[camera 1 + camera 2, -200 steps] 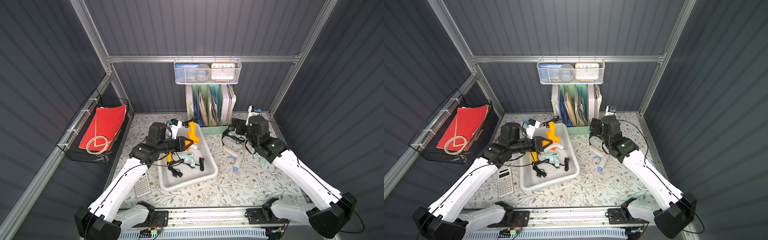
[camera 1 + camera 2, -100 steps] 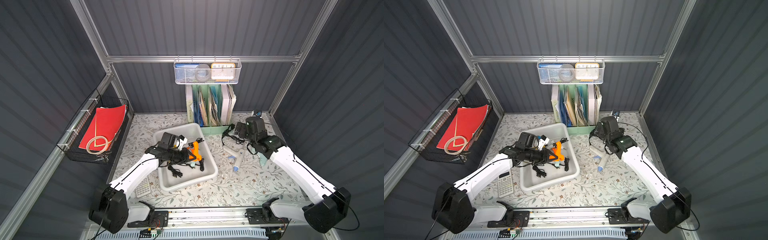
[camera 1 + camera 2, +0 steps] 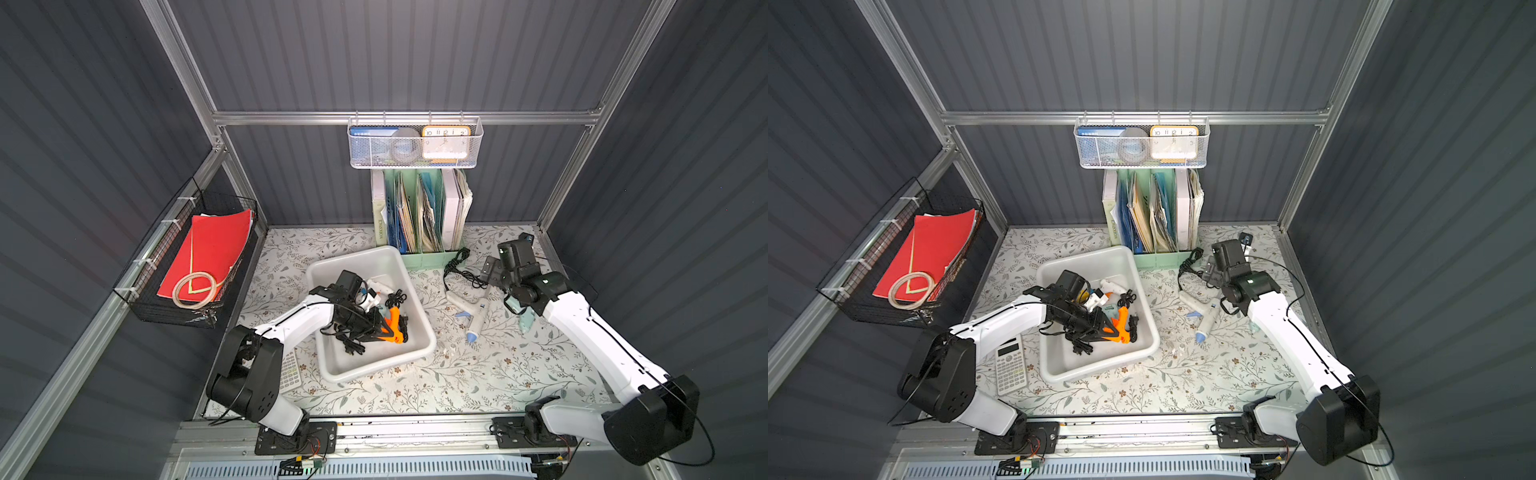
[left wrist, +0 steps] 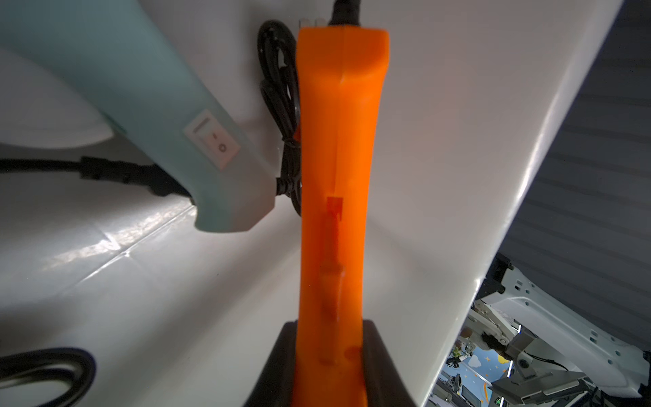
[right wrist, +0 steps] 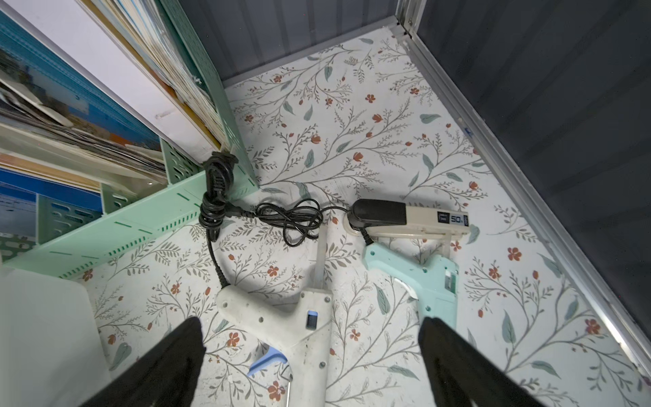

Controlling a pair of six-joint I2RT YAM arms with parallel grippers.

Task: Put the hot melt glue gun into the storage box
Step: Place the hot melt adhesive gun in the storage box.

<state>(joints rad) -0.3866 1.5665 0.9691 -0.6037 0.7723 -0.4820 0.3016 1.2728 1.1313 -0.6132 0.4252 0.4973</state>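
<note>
Well inside the storage box [image 3: 374, 359], the orange hot melt glue gun [image 4: 338, 158] is clenched in my left hand [image 4: 329, 352] around its narrow body. I judge it rigid, light, smooth plastic, with a trailing cord [image 4: 281, 105]. My right hand [image 5: 311, 327] hangs wide open.

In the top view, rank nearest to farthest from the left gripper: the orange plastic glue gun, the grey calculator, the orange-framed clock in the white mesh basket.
1. orange plastic glue gun: clamped in the left gripper, inside the white storage box.
2. grey calculator: outside the box, by the left arm's base.
3. orange-framed clock: in the white mesh basket on the back wall.
</note>
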